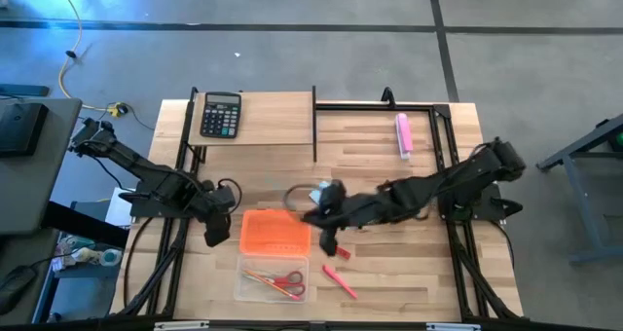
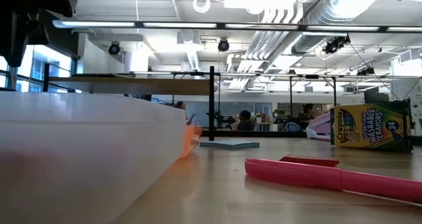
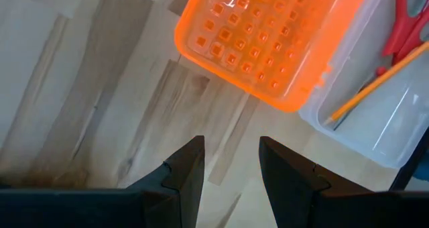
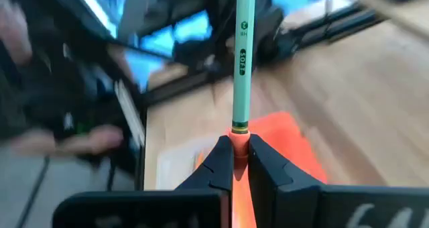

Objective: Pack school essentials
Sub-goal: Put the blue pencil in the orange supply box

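A green pencil stood clamped at its eraser end in the right pincer, shut on it, above the orange lid near the worktop's front edge, probably bound for the clear box holding the scissors. The left pincer hung partly open and empty beside the lid.

Lid lying on bench just right of left hand. Box sitting beside lid, scissors inside. Right hand hovering at lid's far corner, gripping pencil. Pen lying nearer than right hand.
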